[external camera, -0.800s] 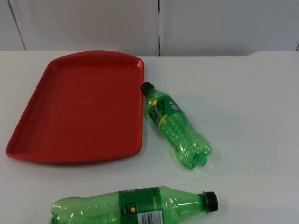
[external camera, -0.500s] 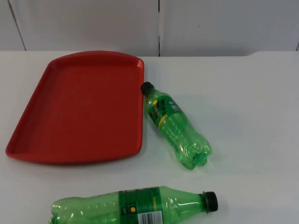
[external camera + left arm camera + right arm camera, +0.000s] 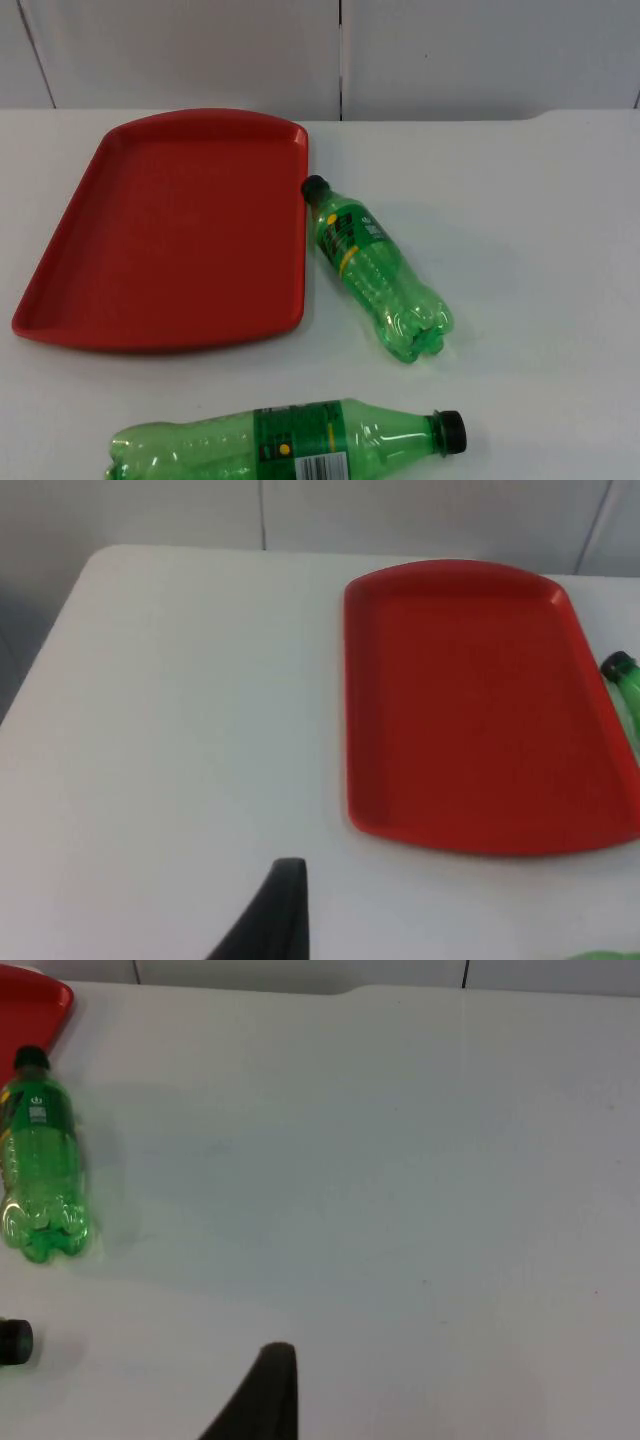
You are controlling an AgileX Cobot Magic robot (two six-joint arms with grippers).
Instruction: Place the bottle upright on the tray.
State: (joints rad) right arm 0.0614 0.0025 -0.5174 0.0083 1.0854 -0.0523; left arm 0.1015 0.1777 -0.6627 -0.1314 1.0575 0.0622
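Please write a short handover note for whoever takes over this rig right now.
Left gripper and right gripper: both arms wait high above the table; whether they are open cannot be told.
Red tray lies flat on the white table with nothing on it.
Small green bottle lies on its side beside the tray, cap near the rim.
Large green bottle lies on its side at the near edge.
Done: nothing.
Left: grasp a bottle, stand it upright on the tray.

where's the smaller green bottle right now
In the top view the smaller green bottle lies on its side on the white table, just right of the red tray, its cap by the tray's right rim.
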